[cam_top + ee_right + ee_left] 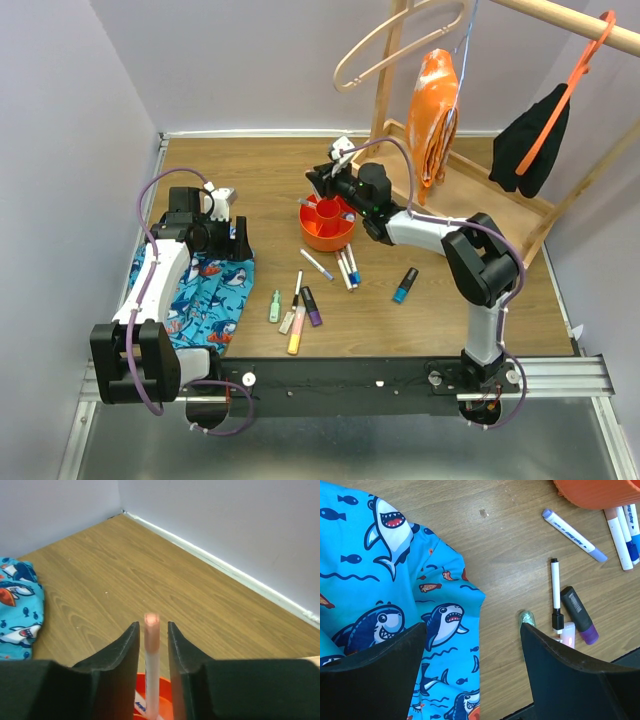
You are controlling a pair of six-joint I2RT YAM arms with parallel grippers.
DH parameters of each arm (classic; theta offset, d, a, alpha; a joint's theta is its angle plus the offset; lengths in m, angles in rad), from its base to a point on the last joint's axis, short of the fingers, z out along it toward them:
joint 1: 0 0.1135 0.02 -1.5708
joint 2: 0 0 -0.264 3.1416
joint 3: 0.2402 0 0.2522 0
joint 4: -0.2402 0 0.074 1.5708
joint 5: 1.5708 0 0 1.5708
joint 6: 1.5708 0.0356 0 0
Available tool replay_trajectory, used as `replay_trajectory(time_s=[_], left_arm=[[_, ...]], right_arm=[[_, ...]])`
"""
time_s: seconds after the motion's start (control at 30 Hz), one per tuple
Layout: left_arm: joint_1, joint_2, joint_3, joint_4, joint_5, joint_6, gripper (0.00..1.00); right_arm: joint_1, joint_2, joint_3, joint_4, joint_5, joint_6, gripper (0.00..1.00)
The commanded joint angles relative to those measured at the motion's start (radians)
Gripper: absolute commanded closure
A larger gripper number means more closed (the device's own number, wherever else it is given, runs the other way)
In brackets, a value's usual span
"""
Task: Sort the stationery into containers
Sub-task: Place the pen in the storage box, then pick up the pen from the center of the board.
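**Stationery: one marker over the bowl, some in it, the rest loose on the table**

Your wooden table (250,170) is smooth and grained, and most of the job lies on it. At its left, the blue shark-print cloth (205,290) lies soft and rumpled; leave it out of the sort. Mid-table sits the round red-orange plastic bowl (325,238), hard-walled, with a central cup and dividers.

Your right gripper (151,630) hangs over that bowl, its fingers opening around an upright pink-capped white marker (151,652), with the barrel running down toward the bowl's inside. You appear to be at the drop. Which compartment lies beneath the marker cannot be told. This move calls for parting the fingers just enough that the slick round barrel slides down inside the wall.

Your left gripper (472,630) hovers at the cloth's edge, its fingers spread wide with nothing between them.

The sort looks far from done, judging by what lies loose:
- A bunch of white markers with blue caps (347,268) lies just beside the bowl.
- A white marker with lilac ends (574,541) lies near them.
- A teal-blue marker (404,285) lies apart on the right.
- Closer to you are a chunky dark highlighter with a purple end (578,614) and a pink-and-yellow highlighter (297,338).
- A slim white pen with a black cap (555,592) and a stubby pale green marker (526,617) lie beside those.

Most are smooth plastic cylinders lying flat and will likely roll. Several touch, so close across one barrel at a time.
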Motion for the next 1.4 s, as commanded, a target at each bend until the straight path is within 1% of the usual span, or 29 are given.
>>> replay_trajectory(time_s=[0.0,0.17,0.2,0.27,0.3,0.33,0.4,0.43,0.5,0.53,0.57,0.6,0.63,0.67,0.73,0.77,0.8,0.83,0.9,0.93,1.03,1.1,1.23,1.37], left_arm=[[0.006,-0.011,0.016,0.017,0.011,-0.005,0.16],[0.006,-0.033,0.015,0.036,0.016,-0.016,0.15],[0.006,-0.037,0.013,0.043,0.017,-0.017,0.15],[0.007,-0.059,0.012,0.051,0.021,-0.025,0.15],[0.006,-0.065,0.007,0.051,0.027,-0.025,0.15],[0.006,-0.073,0.004,0.051,0.028,-0.026,0.14],[0.006,-0.096,-0.009,0.047,0.007,-0.034,0.14],[0.006,-0.103,-0.011,0.04,0.002,-0.037,0.14],[0.004,-0.123,-0.011,0.021,-0.009,-0.046,0.14],[0.006,-0.131,-0.01,0.013,-0.009,-0.046,0.14],[0.004,-0.142,-0.008,0.005,0.001,-0.048,0.14],[0.006,-0.146,-0.007,-0.01,0.02,-0.046,0.14],[0.003,-0.151,-0.007,-0.015,0.042,-0.033,0.17],[-0.002,-0.16,-0.005,-0.019,0.042,-0.028,0.17],[-0.005,-0.16,0.006,-0.039,0.037,-0.019,0.18],[-0.003,-0.157,0.009,-0.045,0.027,-0.007,0.18],[-0.003,-0.157,0.013,-0.055,0.021,-0.003,0.18],[-0.003,-0.159,0.013,-0.05,0.014,0.0,0.18],[-0.005,-0.169,0.015,-0.035,-0.004,0.004,0.18],[-0.005,-0.172,0.018,-0.032,-0.012,0.004,0.18],[-0.005,-0.186,0.029,-0.023,-0.035,0.007,0.17],[-0.003,-0.198,0.032,-0.024,-0.048,0.007,0.17],[0.0,-0.231,0.023,-0.03,-0.076,-0.006,0.16],[0.015,-0.254,0.01,-0.038,-0.091,-0.014,0.16]], right_arm=[[-0.006,-0.01,0.006,-0.057,-0.013,-0.028,0.57],[-0.006,-0.089,0.019,-0.188,-0.039,-0.02,0.53],[-0.006,-0.131,0.028,-0.217,-0.045,-0.017,0.52],[-0.004,-0.179,0.032,-0.307,-0.102,-0.018,0.5],[-0.003,-0.199,0.038,-0.347,-0.189,-0.034,0.5],[0.01,-0.233,0.05,-0.463,-0.243,-0.057,0.5],[0.039,-0.242,0.082,-0.604,-0.314,-0.098,0.51],[0.075,-0.238,0.128,-0.752,-0.32,-0.084,0.52],[0.109,-0.221,0.162,-0.885,-0.328,-0.005,0.55],[0.146,-0.212,0.186,-0.994,-0.335,0.014,0.55],[0.167,-0.199,0.188,-1.034,-0.346,0.018,0.55],[0.19,-0.196,0.188,-1.07,-0.355,-0.013,0.55],[0.238,-0.196,0.188,-1.131,-0.354,-0.041,0.55],[0.25,-0.198,0.17,-1.139,-0.355,-0.069,0.55],[0.254,-0.199,0.159,-1.145,-0.392,-0.187,0.55],[0.254,-0.189,0.191,-1.168,-0.394,-0.248,0.55],[0.255,-0.157,0.209,-1.195,-0.398,-0.381,0.55],[0.255,-0.14,0.235,-1.282,-0.423,-0.461,0.55],[0.257,-0.107,0.298,-1.384,-0.45,-0.628,0.55],[0.263,-0.08,0.312,-1.466,-0.447,-0.778,0.55],[0.283,-0.044,0.346,-1.541,-0.417,-0.958,0.55],[0.301,-0.04,0.34,-1.539,-0.391,-1.014,0.57],[0.359,-0.047,0.285,-1.477,-0.34,-1.129,0.57],[0.404,-0.029,0.266,-1.457,-0.332,-1.17,0.57]])
